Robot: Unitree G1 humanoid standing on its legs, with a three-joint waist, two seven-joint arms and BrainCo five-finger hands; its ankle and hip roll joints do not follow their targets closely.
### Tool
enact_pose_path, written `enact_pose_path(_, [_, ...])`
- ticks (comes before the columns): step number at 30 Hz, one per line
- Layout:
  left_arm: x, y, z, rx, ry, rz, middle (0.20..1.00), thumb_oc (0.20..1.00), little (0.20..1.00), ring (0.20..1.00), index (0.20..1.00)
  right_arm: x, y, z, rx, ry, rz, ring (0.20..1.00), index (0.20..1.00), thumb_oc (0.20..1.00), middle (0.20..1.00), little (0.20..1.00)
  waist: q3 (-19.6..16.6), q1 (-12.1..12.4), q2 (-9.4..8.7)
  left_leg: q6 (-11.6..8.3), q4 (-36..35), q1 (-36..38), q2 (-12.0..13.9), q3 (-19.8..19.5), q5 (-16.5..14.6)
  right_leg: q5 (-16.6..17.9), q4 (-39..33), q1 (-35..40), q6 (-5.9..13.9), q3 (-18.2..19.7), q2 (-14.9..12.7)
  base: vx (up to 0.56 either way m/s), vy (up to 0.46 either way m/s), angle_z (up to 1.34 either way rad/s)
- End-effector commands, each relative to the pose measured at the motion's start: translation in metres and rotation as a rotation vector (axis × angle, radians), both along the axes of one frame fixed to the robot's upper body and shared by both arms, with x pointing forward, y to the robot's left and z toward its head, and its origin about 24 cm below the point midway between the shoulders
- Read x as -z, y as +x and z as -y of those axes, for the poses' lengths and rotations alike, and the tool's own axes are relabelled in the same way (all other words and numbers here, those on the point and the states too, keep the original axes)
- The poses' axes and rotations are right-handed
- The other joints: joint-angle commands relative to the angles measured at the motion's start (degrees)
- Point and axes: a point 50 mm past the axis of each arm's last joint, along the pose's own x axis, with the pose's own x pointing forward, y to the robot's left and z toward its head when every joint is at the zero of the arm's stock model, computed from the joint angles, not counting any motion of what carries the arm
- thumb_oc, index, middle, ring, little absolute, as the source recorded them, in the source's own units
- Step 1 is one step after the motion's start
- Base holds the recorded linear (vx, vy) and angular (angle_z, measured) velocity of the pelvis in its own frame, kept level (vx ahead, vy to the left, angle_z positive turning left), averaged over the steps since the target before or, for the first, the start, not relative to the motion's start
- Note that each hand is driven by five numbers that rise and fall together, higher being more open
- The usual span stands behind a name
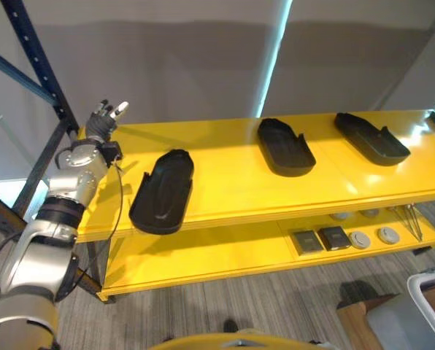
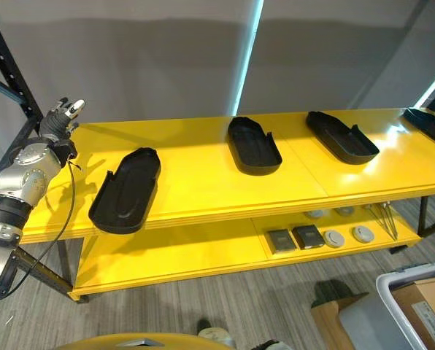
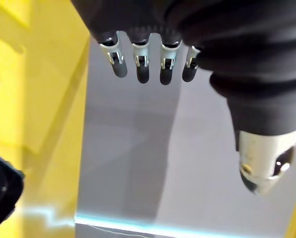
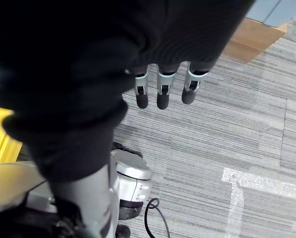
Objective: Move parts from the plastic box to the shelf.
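Left robot hand (image 1: 104,117) is hovering at the left end of the yellow shelf (image 1: 232,182), above its top board, fingers relaxed and spread, holding nothing. Right robot hand (image 4: 163,89) is hanging over the grey floor (image 4: 227,144), fingers straight and loose, also holding nothing. Four black parts are lying on the top board: the nearest part (image 1: 163,191) is sitting just beside the left hand's end, overhanging the front edge; a second part (image 1: 285,146) is lying mid-shelf; a third part (image 1: 371,136) is lying further right; a fourth part (image 2: 430,125) is showing at the far right end, cut by the frame. All four are well apart from each other. On the lower board, two dark square pieces (image 1: 320,239) are sitting side by side, with round grey discs (image 1: 374,237) beside them and more behind, count unclear. The plastic box (image 2: 414,299) is standing on the floor at lower right, with a cardboard box (image 2: 334,321) just beside it.
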Motion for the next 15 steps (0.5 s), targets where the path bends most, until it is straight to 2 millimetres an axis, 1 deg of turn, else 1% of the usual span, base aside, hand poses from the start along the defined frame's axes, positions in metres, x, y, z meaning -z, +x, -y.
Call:
enact_pose_path(1, [-0.051,-0.023,0.017,0.106,-0.024,0.386,1.000,1.000,1.000,1.000,1.000,-0.004,0.005,0.016,0.104,-0.029,-0.017,1.000,1.000,1.000,1.000,1.000,0.4,2.0,5.14,-0.76,0.1,2.9,0.6,0.7,-2.4,-2.3,0.3,2.8,2.34,-0.3,0.3,-0.07,-0.013,0.04])
enact_pose_path(2, [-0.048,-0.038,0.024,0.148,-0.003,0.444,1.000,1.000,1.000,1.000,1.000,-0.003,0.003,0.014,0.127,-0.027,-0.011,1.000,1.000,1.000,1.000,1.000,0.6,2.9,4.83,-0.61,0.1,2.9,0.6,0.0,-2.5,-2.4,0.3,3.0,2.17,-0.6,0.2,-0.06,-0.018,0.10])
enact_pose_path(3, [-0.045,-0.046,0.028,0.184,-0.009,0.460,1.000,1.000,1.000,1.000,1.000,-0.002,0.003,0.012,0.138,-0.025,-0.009,1.000,1.000,1.000,1.000,1.000,0.7,3.5,4.60,-0.49,0.1,2.9,0.5,-0.4,-2.5,-2.5,0.3,3.1,2.07,-0.7,0.2,-0.05,-0.023,0.19])
enact_pose_path(4, [-0.036,-0.058,0.033,0.240,-0.012,0.471,0.652,0.652,0.652,0.652,0.652,-0.002,0.001,0.010,0.152,-0.023,-0.009,1.000,1.000,1.000,1.000,1.000,0.8,4.2,4.31,-0.34,0.2,2.8,0.5,-0.9,-2.5,-2.5,0.3,3.4,1.95,-1.0,0.2,-0.05,-0.021,0.25])
enact_pose_path(5, [-0.030,-0.067,0.039,0.288,-0.004,0.491,0.200,0.200,0.200,0.200,0.200,-0.001,0.000,0.009,0.165,-0.026,-0.004,1.000,1.000,1.000,1.000,1.000,0.9,4.8,4.10,-0.22,0.2,2.7,0.5,-1.4,-2.5,-2.6,0.3,3.5,1.86,-1.3,0.1,-0.07,-0.016,0.25])
enact_pose_path(6, [-0.015,-0.087,0.049,0.412,-0.014,0.499,0.200,0.200,0.200,0.200,0.200,0.000,-0.002,0.008,0.172,-0.026,-0.009,1.000,1.000,1.000,1.000,1.000,1.4,6.1,3.78,0.07,0.2,2.5,0.4,-2.3,-2.5,-2.6,0.3,3.7,1.63,-1.7,0.1,-0.05,-0.007,0.23])
enact_pose_path(7, [-0.013,-0.090,0.050,0.421,-0.016,0.499,0.200,0.200,0.200,0.200,0.200,0.000,-0.002,0.008,0.174,-0.026,-0.010,1.000,1.000,1.000,1.000,1.000,1.4,6.2,3.77,0.10,0.2,2.5,0.3,-2.4,-2.5,-2.6,0.3,3.7,1.61,-1.8,0.1,-0.06,-0.003,0.28])
enact_pose_path(8, [-0.003,-0.101,0.050,0.397,-0.021,0.507,0.200,0.200,0.200,0.200,0.200,0.000,-0.003,0.009,0.180,-0.029,-0.010,1.000,1.000,1.000,1.000,1.000,1.7,7.1,3.63,0.25,0.2,2.3,0.3,-3.1,-2.4,-2.6,0.3,3.8,1.48,-2.1,0.2,-0.03,-0.001,0.26])
enact_pose_path(10, [0.009,-0.107,0.047,0.379,-0.075,0.478,0.200,0.200,0.200,0.200,0.200,0.000,-0.003,0.009,0.176,-0.031,-0.014,1.000,1.000,1.000,1.000,1.000,1.8,8.0,3.46,0.44,0.1,2.2,0.1,-3.7,-2.4,-2.6,0.3,3.9,1.40,-2.6,0.2,-0.03,-0.004,0.21])
enact_pose_path(11, [0.015,-0.109,0.048,0.392,-0.068,0.471,0.200,0.200,0.200,0.200,0.200,-0.001,-0.003,0.010,0.170,-0.032,-0.015,1.000,1.000,1.000,1.000,1.000,1.9,8.3,3.35,0.53,0.1,2.1,0.0,-4.0,-2.4,-2.6,0.3,3.9,1.35,-2.8,0.3,-0.06,-0.019,0.22])
enact_pose_path(12, [0.025,-0.116,0.055,0.434,-0.020,0.447,0.200,0.200,0.200,0.200,0.200,-0.002,0.000,0.012,0.167,-0.029,-0.013,1.000,1.000,1.000,1.000,1.000,2.2,9.1,3.09,0.53,0.0,1.6,-0.1,-4.5,-1.7,-2.0,0.3,3.5,1.21,-3.1,0.3,-0.06,-0.019,0.21])
enact_pose_path(13, [0.026,-0.116,0.056,0.438,-0.019,0.445,0.200,0.200,0.200,0.200,0.200,-0.002,0.000,0.012,0.168,-0.029,-0.012,1.000,1.000,1.000,1.000,1.000,2.1,9.2,3.07,0.52,0.0,1.5,-0.1,-4.5,-1.7,-2.0,0.3,3.4,1.21,-3.1,0.3,-0.07,-0.028,0.22])
enact_pose_path(14, [0.036,-0.122,0.062,0.487,-0.022,0.414,0.200,0.200,0.200,0.200,0.200,-0.003,0.004,0.013,0.169,-0.026,-0.003,1.000,1.000,1.000,1.000,1.000,2.4,9.8,2.96,0.50,0.0,1.2,-0.1,-4.9,-1.7,-2.0,0.3,3.4,1.17,-3.6,0.2,0.00,-0.016,0.12])
enact_pose_path(15, [0.037,-0.123,0.064,0.494,-0.022,0.410,0.200,0.200,0.200,0.200,0.200,-0.003,0.005,0.013,0.170,-0.026,-0.003,1.000,1.000,1.000,1.000,1.000,2.4,9.9,3.03,0.49,0.0,1.5,0.0,-5.0,-2.2,-2.4,0.3,3.7,1.26,-3.7,0.3,-0.03,-0.026,0.20])
